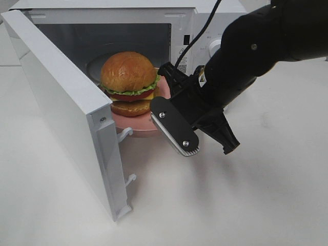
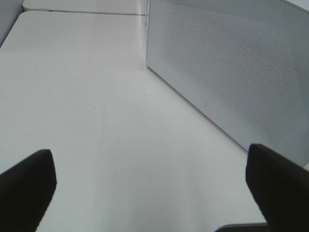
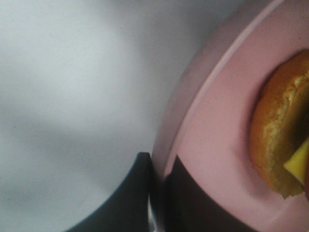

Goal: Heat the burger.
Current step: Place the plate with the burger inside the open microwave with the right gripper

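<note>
The counter (image 1: 266,200) is a plain, matte white surface, marked by a few faint hairline scratches (image 2: 102,126) that show in the left wrist view. A seam (image 2: 82,12) runs across its far end, where a second white slab meets the first. A white microwave (image 1: 113,16) stands directly on it toward the back, its door (image 1: 66,113) swung wide open, the door's lower corner reaching down close to the surface and throwing a soft shadow there.
</note>
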### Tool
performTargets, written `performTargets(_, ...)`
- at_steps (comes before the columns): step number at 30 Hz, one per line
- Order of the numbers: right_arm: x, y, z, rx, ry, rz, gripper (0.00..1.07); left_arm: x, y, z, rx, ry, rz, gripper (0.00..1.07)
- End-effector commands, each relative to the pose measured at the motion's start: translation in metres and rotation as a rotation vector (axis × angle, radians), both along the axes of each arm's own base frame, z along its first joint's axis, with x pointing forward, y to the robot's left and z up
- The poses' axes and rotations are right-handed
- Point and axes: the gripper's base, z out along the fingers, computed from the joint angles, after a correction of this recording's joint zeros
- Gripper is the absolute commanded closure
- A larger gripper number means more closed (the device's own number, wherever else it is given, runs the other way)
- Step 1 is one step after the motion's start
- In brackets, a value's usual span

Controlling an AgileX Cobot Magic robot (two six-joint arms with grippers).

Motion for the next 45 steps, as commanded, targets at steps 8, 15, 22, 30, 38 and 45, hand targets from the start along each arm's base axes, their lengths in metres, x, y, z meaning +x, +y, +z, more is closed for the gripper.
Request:
performTargets(8,0.024,0.021,0.016,0.018,-0.016,-0.004,1.07,-0.003,0.000,0.001,-0.005,-0.032,-0.002,0.07)
performTargets(15,0.043,0.036,0.012,0.011,-0.007,-0.008,1.07,-0.003,0.000,0.001,-0.005,-0.032,-0.002,0.07)
performTargets(22,0.057,0.048,0.010,0.045,-0.012,-0.054,1.07,-0.003,0.000,0.001,-0.005,-0.032,-0.002,0.07)
performTargets(30,0.075,0.062,0.004,0.066,-0.020,-0.087,1.07,-0.003,0.000,0.001,-0.005,-0.032,-0.002,0.07)
performTargets(38,0.090,0.074,0.001,0.072,-0.062,-0.137,1.07,-0.003,0.000,0.001,-0.004,-0.032,-0.002,0.07)
performTargets(45,0.104,0.082,0.000,0.084,-0.093,-0.179,1.07,-0.003,0.000,0.001,-0.004,-0.032,-0.002,0.07)
